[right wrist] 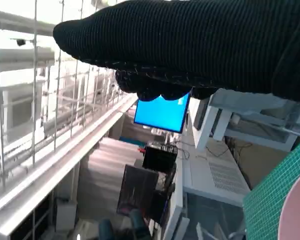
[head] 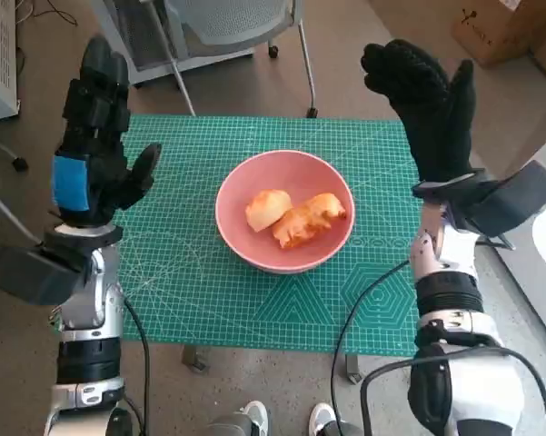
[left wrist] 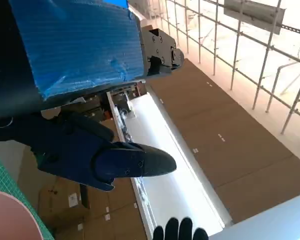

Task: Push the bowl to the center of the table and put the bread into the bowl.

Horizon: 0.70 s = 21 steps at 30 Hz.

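Observation:
A pink bowl sits near the middle of the green cutting mat that covers the table. Two pieces of golden bread lie inside it, side by side. My left hand is raised above the mat's left edge, fingers apart and pointing up, holding nothing. My right hand is lifted over the mat's far right corner, fingers spread upward, also empty. A sliver of the bowl's rim shows in the left wrist view beside my left hand. The glove of my right hand crosses the right wrist view.
An office chair stands just beyond the table's far edge. A cardboard box sits on the floor at the far right. A person's shoes show by the table's near edge. A blue monitor appears in the right wrist view.

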{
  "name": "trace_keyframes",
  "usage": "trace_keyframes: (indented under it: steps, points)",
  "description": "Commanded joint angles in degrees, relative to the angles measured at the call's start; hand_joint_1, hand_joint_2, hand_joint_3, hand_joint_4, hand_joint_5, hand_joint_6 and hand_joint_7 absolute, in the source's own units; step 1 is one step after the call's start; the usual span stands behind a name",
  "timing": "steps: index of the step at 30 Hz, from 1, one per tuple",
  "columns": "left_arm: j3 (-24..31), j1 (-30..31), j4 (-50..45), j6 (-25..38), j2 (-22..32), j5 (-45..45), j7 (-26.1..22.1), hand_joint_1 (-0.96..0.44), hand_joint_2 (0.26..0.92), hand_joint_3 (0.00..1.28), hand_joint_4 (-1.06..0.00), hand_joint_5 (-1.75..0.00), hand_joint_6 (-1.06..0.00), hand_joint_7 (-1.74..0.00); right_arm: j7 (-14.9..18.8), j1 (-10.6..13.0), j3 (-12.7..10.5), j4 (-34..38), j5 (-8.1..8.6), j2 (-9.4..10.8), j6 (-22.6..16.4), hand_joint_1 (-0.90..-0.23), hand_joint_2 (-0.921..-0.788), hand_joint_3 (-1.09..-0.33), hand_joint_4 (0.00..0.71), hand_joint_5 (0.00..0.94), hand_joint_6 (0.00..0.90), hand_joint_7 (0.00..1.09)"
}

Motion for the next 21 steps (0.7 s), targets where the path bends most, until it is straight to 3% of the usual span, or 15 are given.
trace_keyframes:
  steps: [1,21]
  points:
    - [0.1,1.6,-2.2,2.3,0.1,-2.1,-1.4,-0.76,0.921,0.42,-0.06,-0.01,-0.13,-0.02,-0.9,0.5,0.6,0.0,-0.73,0.2,-0.2,-0.683,-0.921,-0.674,0.212,0.001,0.355,0.01]
    - [-1.5,3.3,-4.8,5.5,-0.2,-1.8,-3.4,-0.73,0.921,0.43,-0.06,-0.01,-0.11,-0.01,-0.2,1.4,1.7,-0.8,-0.46,-0.9,0.5,-0.685,-0.921,-0.672,0.229,0.005,0.343,0.00]
